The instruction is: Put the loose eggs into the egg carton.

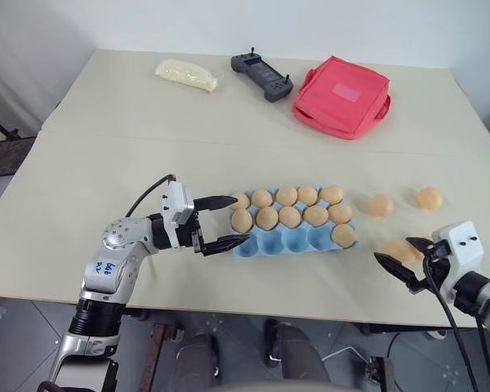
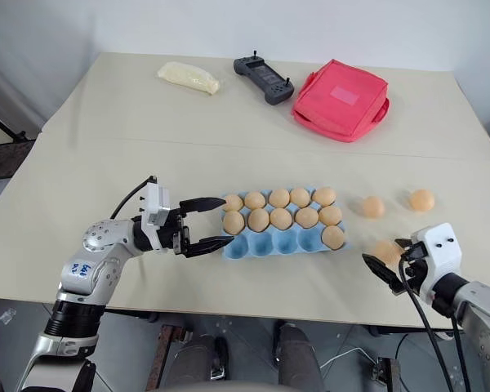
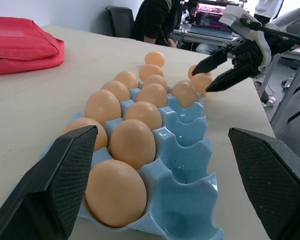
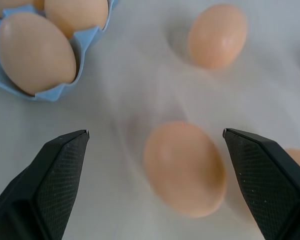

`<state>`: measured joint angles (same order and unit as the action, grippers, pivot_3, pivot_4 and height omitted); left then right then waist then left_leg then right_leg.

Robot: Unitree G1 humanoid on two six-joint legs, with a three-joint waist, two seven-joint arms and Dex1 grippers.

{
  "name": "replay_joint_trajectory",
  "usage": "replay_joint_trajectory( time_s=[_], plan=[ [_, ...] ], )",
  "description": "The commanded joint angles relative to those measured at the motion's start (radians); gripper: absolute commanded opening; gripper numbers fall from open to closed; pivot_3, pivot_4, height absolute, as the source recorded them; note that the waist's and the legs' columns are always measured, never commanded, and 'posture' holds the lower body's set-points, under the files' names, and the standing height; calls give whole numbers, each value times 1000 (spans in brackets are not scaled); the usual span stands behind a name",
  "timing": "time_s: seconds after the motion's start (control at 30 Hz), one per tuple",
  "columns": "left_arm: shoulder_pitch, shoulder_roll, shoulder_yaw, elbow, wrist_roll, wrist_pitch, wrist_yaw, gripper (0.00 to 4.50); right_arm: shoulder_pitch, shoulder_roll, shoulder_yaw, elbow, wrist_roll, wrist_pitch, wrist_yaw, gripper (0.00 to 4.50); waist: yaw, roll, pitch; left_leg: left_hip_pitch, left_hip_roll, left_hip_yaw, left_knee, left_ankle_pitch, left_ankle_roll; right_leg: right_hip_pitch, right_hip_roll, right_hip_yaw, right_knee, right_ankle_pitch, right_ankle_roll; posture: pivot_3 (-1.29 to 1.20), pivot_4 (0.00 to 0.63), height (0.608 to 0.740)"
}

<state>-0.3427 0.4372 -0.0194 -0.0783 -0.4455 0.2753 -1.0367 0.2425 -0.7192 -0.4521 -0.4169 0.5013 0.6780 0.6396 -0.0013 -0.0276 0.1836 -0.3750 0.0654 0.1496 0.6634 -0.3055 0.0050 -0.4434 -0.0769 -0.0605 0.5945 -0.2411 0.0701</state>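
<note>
Right pincer (image 1: 402,263) wide open, empty, over loose egg (image 4: 185,167), left pincer (image 1: 222,222) open at egg carton (image 1: 298,241)

carton (image 1: 306,242): centre of the frame, on the table (image 1: 106,163)
eggs in carton (image 1: 290,216): back two rows, plus the right-end front cup
loose eggs (image 1: 381,205): right of the carton; two farther back, others lower right by the right hand (image 1: 398,263)
left hand (image 1: 222,221): at the carton's left end
bag (image 1: 341,96): upper right
controller (image 1: 262,77): left of the bag
packet (image 1: 185,75): upper left of the controller
</note>
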Motion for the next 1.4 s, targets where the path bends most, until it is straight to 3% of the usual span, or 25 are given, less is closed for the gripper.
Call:
replay_joint_trajectory(
  time_s=[0.03, 0.4, 0.5, 0.7, 0.77, 1.13, 1.4],
  plan=[
    [-4, -3, 6, -46, -21, -14, 5, 4466, -11, -10, -4, 2, -6, -3, -1, 4500, 0, 0, 0, 0, 0, 0, 0, 0, 0, 0, 0, 0, 0, 0, 0, 0, 150, 740],
    [-14, -8, 6, -36, -18, -18, 9, 4466, -31, -15, 32, 23, -18, 6, 8, 4500, 0, 0, 0, 0, 0, 0, 0, 0, 0, 0, 0, 0, 0, 0, 0, 0, 150, 740],
    [-14, -7, 7, -35, -19, -20, 11, 4500, -44, -6, 41, 22, -16, 3, 3, 3873, 0, 0, 0, 0, 0, 0, 0, 0, 0, 0, 0, 0, 0, 0, 0, 0, 150, 740],
    [-4, 0, 15, -34, -22, -24, 7, 4500, -65, -4, 44, -25, 7, 16, 1, 1761, 0, 0, 0, 0, 0, 0, 0, 0, 0, 0, 0, 0, 0, 0, 0, 0, 150, 740],
    [-1, 4, 19, -32, -22, -24, 4, 4500, -79, -9, 30, -56, 28, 30, -1, 1325, 0, 0, 0, 0, 0, 0, 0, 0, 0, 0, 0, 0, 0, 0, 0, 0, 150, 740],
    [-24, 7, 19, 7, -15, -35, -11, 4500, -207, -42, 14, -160, 111, 109, -33, 1199, 1, 0, 0, 0, 0, 0, 0, 0, 0, 0, 0, -1, 0, 0, 0, 0, 150, 740],
    [-36, 18, 6, 22, -14, -25, -30, 4500, -370, -2, 173, -217, 168, 190, -77, 1190, -2, 0, 0, 0, 1, 0, 0, 0, 0, -1, 0, -1, 1, 0, 0, 0, 150, 740]
  ],
)
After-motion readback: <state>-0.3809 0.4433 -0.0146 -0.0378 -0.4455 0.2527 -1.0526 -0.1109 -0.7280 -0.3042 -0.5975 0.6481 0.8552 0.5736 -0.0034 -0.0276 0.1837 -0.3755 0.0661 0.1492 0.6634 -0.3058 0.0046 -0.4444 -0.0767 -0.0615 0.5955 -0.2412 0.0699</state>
